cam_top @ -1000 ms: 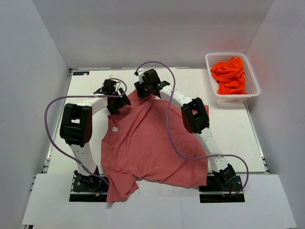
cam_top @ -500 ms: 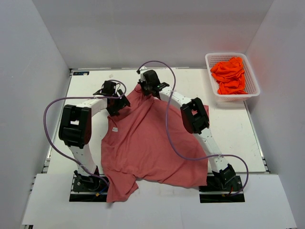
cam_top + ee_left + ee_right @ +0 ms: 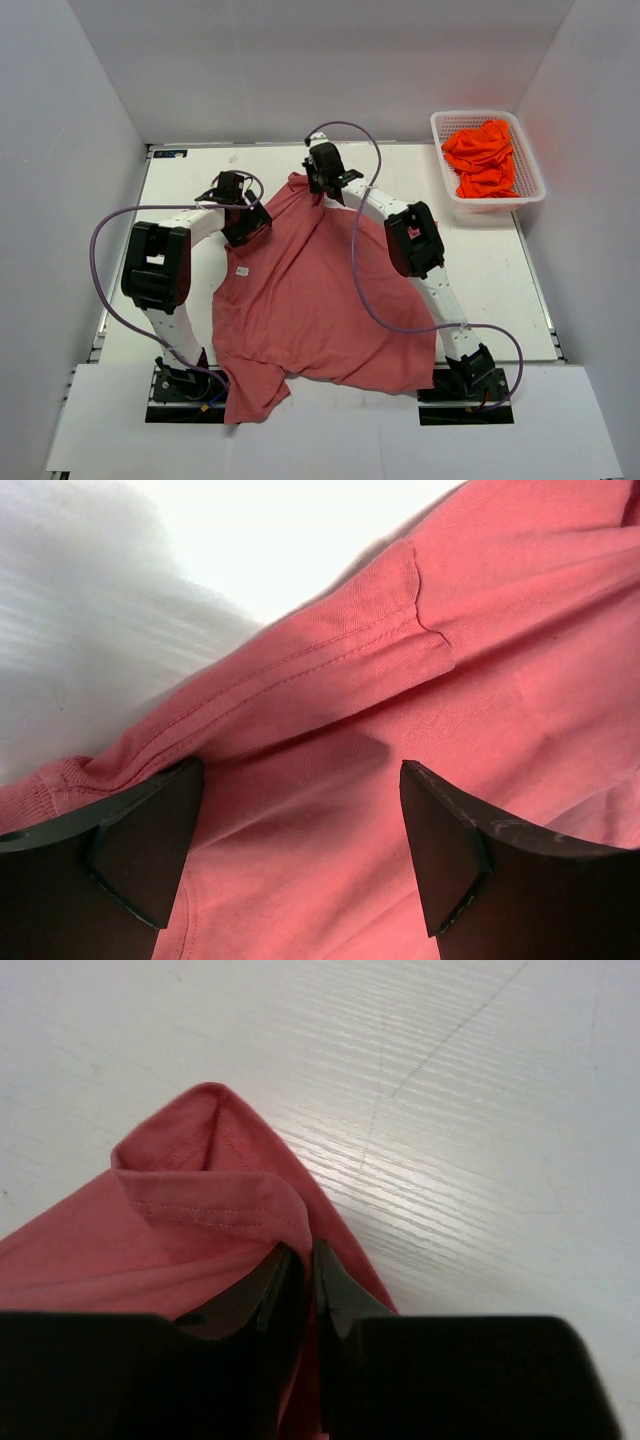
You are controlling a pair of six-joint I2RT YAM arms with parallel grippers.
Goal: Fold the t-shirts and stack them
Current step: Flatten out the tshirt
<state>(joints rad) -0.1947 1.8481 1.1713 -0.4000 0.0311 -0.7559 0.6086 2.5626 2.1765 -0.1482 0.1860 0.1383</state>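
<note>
The rose-red t-shirt (image 3: 310, 300) lies spread over the middle of the table, with a small white neck label (image 3: 240, 270). My right gripper (image 3: 316, 186) is shut on the t-shirt's far hemmed corner (image 3: 215, 1175) and holds it near the table's back. My left gripper (image 3: 247, 222) is open, its jaws wide apart just above the shirt's left hem (image 3: 300, 680); the cloth (image 3: 300, 850) lies between its fingertips. Bright orange t-shirts (image 3: 483, 157) are piled in the basket at the back right.
A white mesh basket (image 3: 441, 160) stands at the back right corner. White walls close in the table on three sides. Purple cables loop over both arms. The shirt's near edge hangs over the table's front edge (image 3: 250, 395).
My right gripper has moved farther back and to the right, pulling the shirt's far corner with it. My left gripper has stayed almost in place.
</note>
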